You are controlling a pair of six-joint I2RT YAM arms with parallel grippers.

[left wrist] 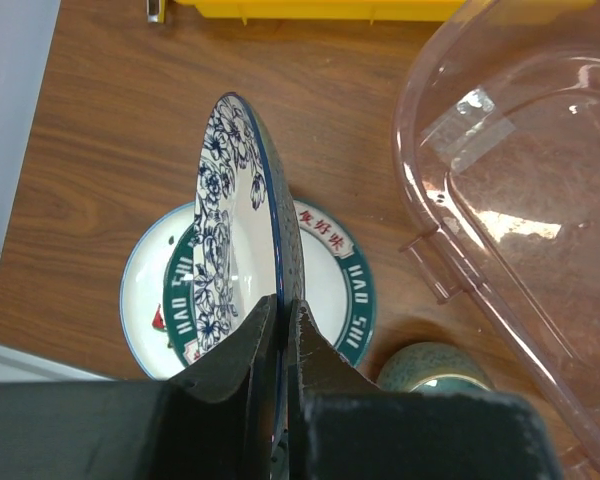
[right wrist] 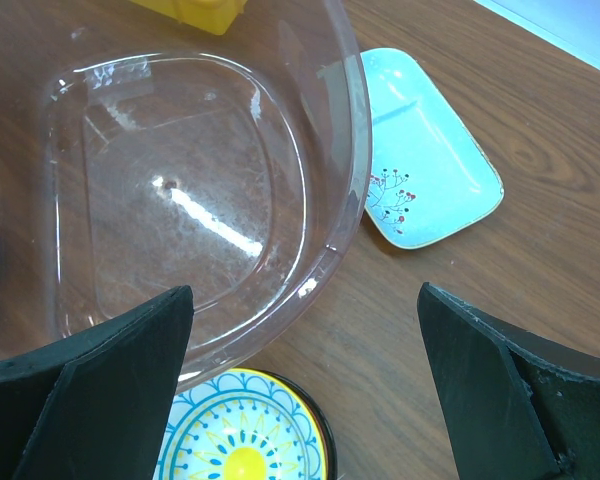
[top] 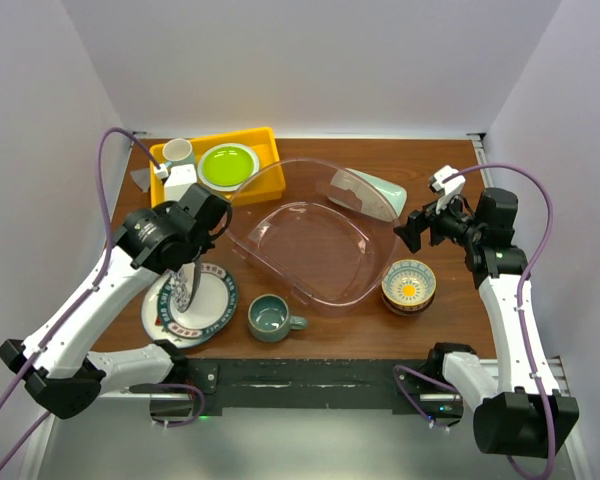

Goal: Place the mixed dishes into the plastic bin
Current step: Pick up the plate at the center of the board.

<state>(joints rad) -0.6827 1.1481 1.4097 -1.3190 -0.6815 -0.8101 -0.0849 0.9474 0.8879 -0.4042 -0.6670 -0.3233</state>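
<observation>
**Flowered plate held on edge, bin waiting empty**

From where I stood, the left gripper was clamped on the rim of a blue-flowered plate. It held the plate upright on its edge, near the table's near-left corner. Straight beneath lay a white plate with a green band, resting partly on another white plate. The held plate and the green-banded one looked apart, though I could not be sure of the gap. A pinch on the rim seemed the only hold two thin fingers could get on a flat dish, which would explain the upright carry.

The plastic bin sat in the middle of the table with nothing in it that I could see. It lay to the right of the held plate, so I judged the carry across to be the step in hand. I would have watched for the hanging plate catching the bin's rolled rim.

The right gripper hung with its fingers spread wide and empty, toward the right edge. It hovered over the yellow-inside bowl and the bin's near-right wall. The pale-green tray lay toward the far-right corner, one end tucked under the bin's rim. The grey-green mug stood by the near edge, just off the bin.

In the far-left corner a yellow tray held a lime-green plate and a pale mug.
</observation>
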